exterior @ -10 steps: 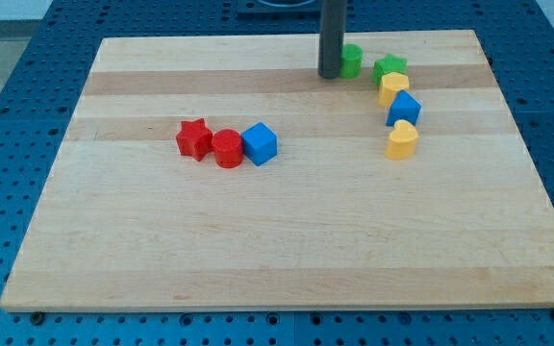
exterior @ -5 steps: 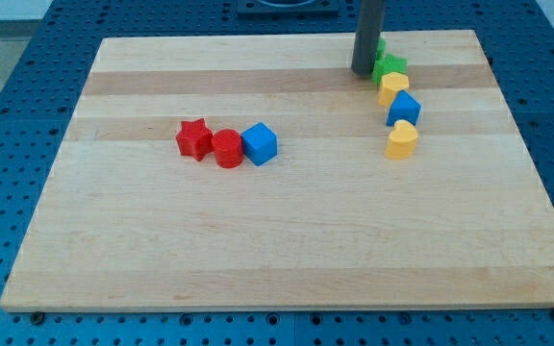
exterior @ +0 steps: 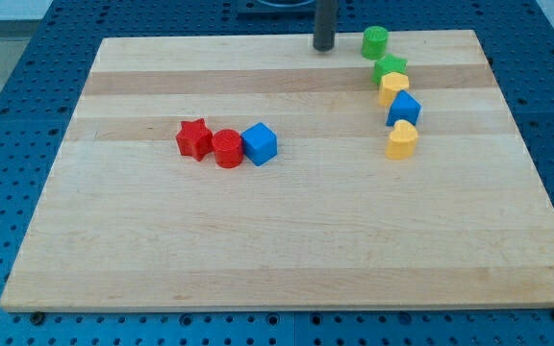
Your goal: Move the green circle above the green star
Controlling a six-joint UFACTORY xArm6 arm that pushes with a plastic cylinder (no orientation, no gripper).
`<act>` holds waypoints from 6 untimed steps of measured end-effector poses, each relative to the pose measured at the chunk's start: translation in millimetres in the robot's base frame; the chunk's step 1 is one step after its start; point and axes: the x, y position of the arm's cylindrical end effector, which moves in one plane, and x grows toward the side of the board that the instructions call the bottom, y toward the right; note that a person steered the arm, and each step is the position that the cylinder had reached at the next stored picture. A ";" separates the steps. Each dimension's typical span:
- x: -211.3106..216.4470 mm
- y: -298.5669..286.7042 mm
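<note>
The green circle (exterior: 375, 41) stands near the board's top edge, just above the green star (exterior: 389, 68) and a little to its left, with a small gap between them. My tip (exterior: 324, 47) is at the top edge of the board, to the left of the green circle and apart from it.
Below the green star run a yellow block (exterior: 393, 86), a blue triangle (exterior: 404, 108) and a yellow heart-like block (exterior: 402, 140). At the view's left of centre a red star (exterior: 194, 138), a red circle (exterior: 226, 149) and a blue cube (exterior: 259, 143) sit in a row.
The green circle has gone right and up, from left of the green star to above it. My tip pushed it, then drew back to the left and up.
</note>
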 end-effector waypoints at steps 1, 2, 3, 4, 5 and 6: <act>-5.7 23.3; -19.3 52.5; -21.2 57.2; -20.9 76.4; -22.2 88.3; -21.0 88.0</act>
